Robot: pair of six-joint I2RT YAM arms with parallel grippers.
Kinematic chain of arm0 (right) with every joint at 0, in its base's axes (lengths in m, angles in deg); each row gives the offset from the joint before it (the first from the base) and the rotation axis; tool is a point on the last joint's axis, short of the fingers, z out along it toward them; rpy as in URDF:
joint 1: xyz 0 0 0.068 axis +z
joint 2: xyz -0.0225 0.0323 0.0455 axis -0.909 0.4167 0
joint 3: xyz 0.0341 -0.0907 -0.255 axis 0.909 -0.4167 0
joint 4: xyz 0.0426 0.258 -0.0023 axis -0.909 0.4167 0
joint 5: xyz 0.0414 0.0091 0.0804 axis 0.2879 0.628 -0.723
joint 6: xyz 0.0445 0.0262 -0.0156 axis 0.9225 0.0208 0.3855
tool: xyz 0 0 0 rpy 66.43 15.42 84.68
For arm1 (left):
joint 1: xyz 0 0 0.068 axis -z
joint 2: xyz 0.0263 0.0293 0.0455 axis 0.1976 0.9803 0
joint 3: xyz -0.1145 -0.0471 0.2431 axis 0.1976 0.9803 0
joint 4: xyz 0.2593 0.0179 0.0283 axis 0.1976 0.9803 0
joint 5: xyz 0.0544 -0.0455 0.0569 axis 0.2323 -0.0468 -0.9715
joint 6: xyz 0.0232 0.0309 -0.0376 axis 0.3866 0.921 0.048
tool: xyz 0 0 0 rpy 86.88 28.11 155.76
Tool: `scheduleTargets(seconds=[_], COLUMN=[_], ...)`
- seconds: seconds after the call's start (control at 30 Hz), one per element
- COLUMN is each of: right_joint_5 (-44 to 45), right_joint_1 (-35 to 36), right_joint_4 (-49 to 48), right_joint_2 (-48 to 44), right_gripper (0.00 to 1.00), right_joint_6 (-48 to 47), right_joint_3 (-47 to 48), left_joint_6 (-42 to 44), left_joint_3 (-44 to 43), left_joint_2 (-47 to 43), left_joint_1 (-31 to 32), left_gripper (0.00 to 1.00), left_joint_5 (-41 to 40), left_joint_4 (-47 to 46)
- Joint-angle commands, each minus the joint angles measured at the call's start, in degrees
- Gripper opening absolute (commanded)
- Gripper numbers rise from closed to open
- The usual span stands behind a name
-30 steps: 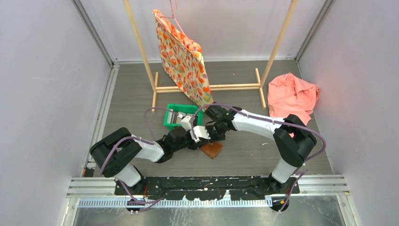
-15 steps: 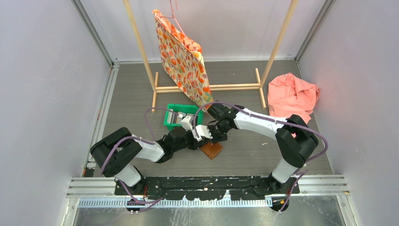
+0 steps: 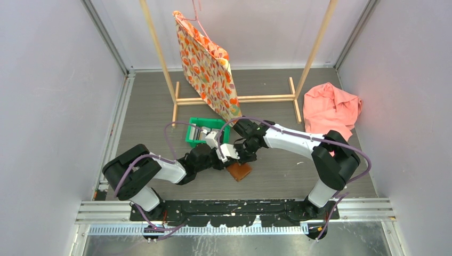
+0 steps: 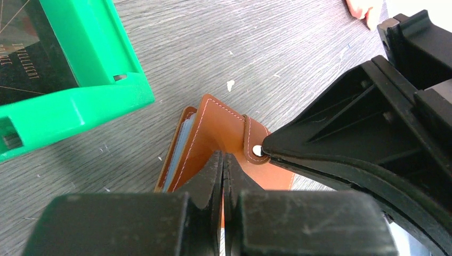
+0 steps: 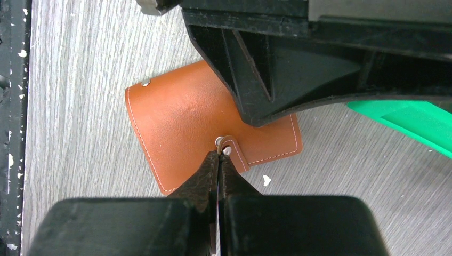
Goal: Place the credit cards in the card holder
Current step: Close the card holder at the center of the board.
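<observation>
Wallet action up close: the brown card holder [image 5: 181, 122] lies folded on the grey table [image 4: 266, 42], near the green bin [image 4: 80, 101], with a pale blue card [image 4: 178, 146] edge peeking from its open side. Left gripper [image 4: 223, 160] is clamped tight on nothing, tips over the leather cover. Right gripper [image 5: 218, 157] is pinched closed too, tips right at the snap strap [image 5: 240, 154], and whether it nips that strap is hard to tell.
</observation>
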Motion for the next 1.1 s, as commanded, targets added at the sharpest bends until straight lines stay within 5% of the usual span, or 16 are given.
scheduleTargets(seconds=[0.0,1.07], right_joint_5=[-0.98,1.91], right_joint_1=[0.98,4.87], right_joint_4=[-0.95,-0.9], right_joint_2=[-0.3,1.54], right_gripper=[0.01,0.01], right_joint_6=[0.52,0.86], right_joint_3=[0.75,-0.48], left_joint_6=[0.32,0.32], left_joint_3=[-0.05,0.41], left_joint_2=[1.22,0.84], left_joint_1=[-0.26,-0.26], left_gripper=[0.01,0.01], left_joint_5=[-0.45,-0.54], left_joint_4=[0.74,0.24])
